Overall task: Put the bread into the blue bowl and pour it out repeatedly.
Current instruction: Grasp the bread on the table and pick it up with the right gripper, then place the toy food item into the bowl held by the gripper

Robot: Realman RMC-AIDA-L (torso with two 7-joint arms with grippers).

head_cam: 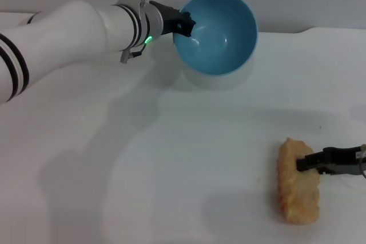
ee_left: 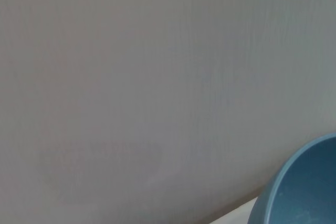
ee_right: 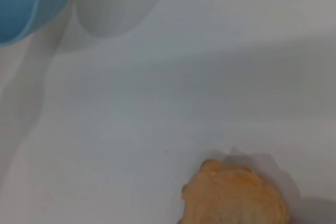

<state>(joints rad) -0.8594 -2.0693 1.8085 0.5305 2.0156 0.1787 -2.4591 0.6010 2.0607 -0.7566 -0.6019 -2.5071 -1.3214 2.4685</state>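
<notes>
Pinching the rim of the blue bowl (head_cam: 220,30), the left gripper (head_cam: 184,25) holds it up off the white table (head_cam: 171,175) at the far side of the scene. Its dark fingers clamp the rim on the side nearest the arm, and the bowl is tipped steeply, so that its open mouth faces forward and up toward the camera in the head view. Nothing shows inside the bowl but its smooth, glossy blue surface. A soft shadow of the bowl falls on the table just beneath it. The left arm (head_cam: 63,38), white with black bands, reaches in from the left edge, and a small green light glows near its wrist.

In the left wrist view only a curved piece of the bowl (ee_left: 302,187) shows in one corner, against a plain pale wall (ee_left: 157,77).

Down at the near right of the table lies the bread (head_cam: 297,181), a long golden-tan loaf lying flat, well apart from the bowl. The right gripper (head_cam: 306,163) comes in low from the right edge and its dark tip rests at the loaf's upper right side; whether its fingers are spread or closed on the loaf I cannot tell. The right wrist view shows one end of the bread (ee_right: 236,195) on the table, and a part of the bowl (ee_right: 18,3) farther off.
</notes>
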